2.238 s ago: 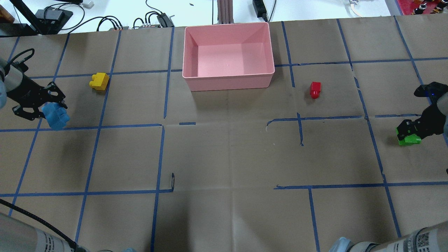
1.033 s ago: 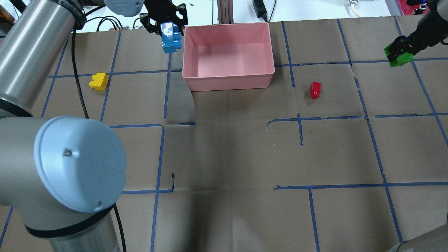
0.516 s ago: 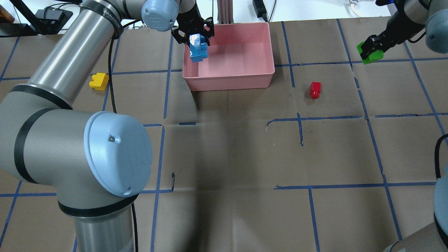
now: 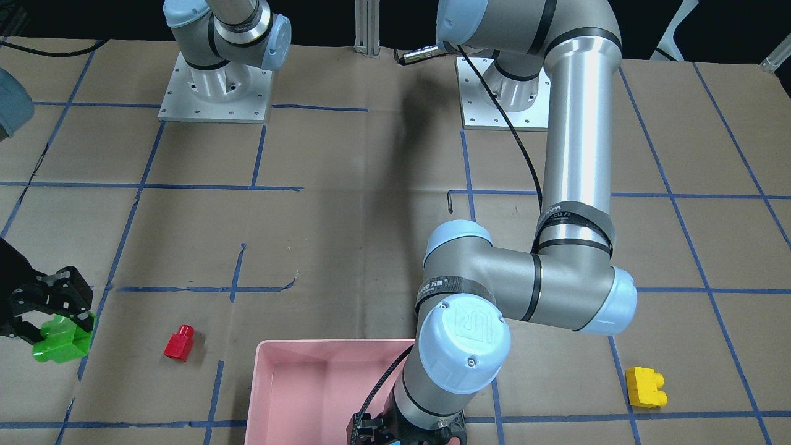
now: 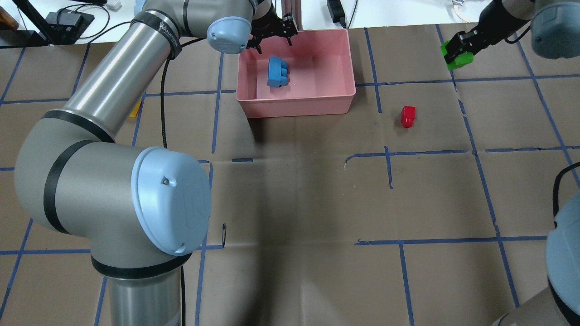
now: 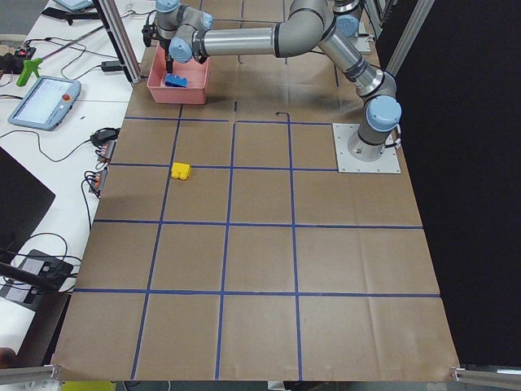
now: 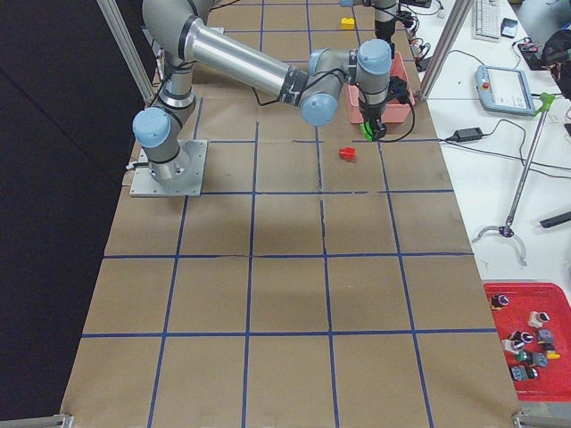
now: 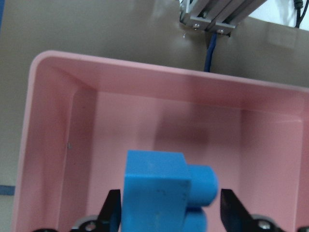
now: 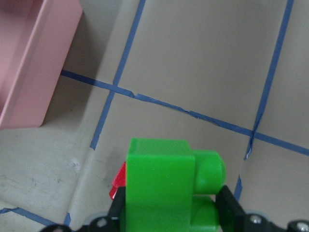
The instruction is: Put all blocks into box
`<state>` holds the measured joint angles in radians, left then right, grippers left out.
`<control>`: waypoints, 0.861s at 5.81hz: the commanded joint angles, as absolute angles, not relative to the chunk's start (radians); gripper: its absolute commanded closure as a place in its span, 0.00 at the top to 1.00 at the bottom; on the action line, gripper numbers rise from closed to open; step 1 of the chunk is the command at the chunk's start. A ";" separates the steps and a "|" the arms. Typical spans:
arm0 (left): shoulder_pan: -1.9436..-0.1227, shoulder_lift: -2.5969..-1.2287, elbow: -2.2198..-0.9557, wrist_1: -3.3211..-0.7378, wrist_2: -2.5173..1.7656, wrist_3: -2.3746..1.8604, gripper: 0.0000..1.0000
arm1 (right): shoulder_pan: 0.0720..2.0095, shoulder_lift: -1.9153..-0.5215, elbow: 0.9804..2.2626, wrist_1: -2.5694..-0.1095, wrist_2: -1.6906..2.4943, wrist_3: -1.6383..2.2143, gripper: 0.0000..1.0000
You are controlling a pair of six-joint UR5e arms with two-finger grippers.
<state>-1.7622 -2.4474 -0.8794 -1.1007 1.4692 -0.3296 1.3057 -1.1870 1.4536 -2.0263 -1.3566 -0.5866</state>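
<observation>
The light blue block sits inside the pink box, just below my left gripper. That gripper is open over the box's far wall, and in the left wrist view small gaps separate its fingers from the blue block. My right gripper is shut on the green block, held above the table to the right of the box. On the paper between them lies the red block. The yellow block rests left of the box, mostly hidden by my left arm in the overhead view.
My left arm stretches over the table's left half up to the box. Blue tape lines mark the brown paper. Cables and a metal post lie just beyond the box, past the table's far edge.
My left gripper moved from the box's far left corner to over it and opened; the blue block now lies inside. My right gripper carried the green block leftward and farther away.
</observation>
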 commanded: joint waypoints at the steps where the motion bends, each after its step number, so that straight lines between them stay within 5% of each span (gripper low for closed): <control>1: -1.758 -2.362 -0.893 -1.191 1.640 -0.283 0.98 | 1.389 -1.132 1.364 -2.020 -1.358 -0.580 0.06; 5: -1.490 -2.206 -0.926 -1.368 1.674 -0.137 0.99 | 1.647 -0.983 1.268 -2.147 -1.342 -0.443 0.07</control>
